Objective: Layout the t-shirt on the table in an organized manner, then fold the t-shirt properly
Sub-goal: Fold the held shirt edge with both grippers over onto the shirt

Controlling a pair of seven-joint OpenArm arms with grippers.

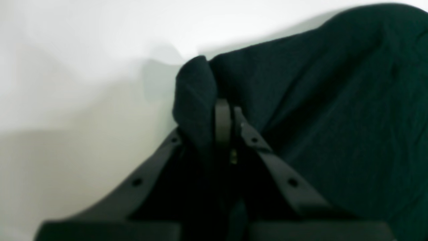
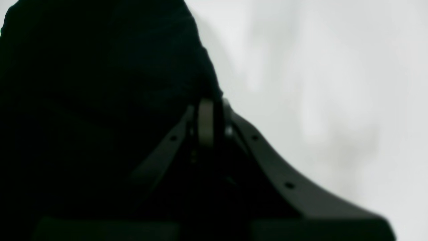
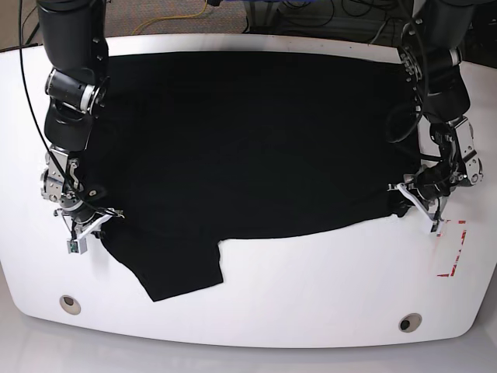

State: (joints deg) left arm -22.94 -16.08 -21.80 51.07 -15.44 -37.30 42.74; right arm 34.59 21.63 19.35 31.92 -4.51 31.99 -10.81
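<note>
**Across the white table, both grippers clenched on the black t-shirt's lower corners**

Across the middle of the base view the t-shirt [image 3: 248, 140] lies spread flat on the table [image 3: 311, 303], a wide black rectangle reaching from the upper left of the frame almost to the upper right. No print shows on the cloth that faces up. Its lower edge runs roughly level across the centre of the frame, and one sleeve [image 3: 175, 268] juts down from that edge at lower left, lying flat.

At the left edge of the base view the right gripper [image 3: 80, 225] sits low at the shirt's lower-left corner. Its wrist view shows the jaws pressed together with dark cloth [image 2: 100, 83] caught between them and filling the upper left of that frame, bare white table to the right.

At the right edge of the base view the left gripper [image 3: 423, 203] meets the shirt's lower-right corner. Its wrist view shows the jaws clamped on a small bunched fold of the fabric [image 1: 195, 97] at frame centre, the rest of the shirt stretching to the upper right.

A red rectangular marking [image 3: 453, 249] lies on the table just below the left gripper. Two round holes [image 3: 70, 303] sit near the lower edge, one in each lower corner.
</note>
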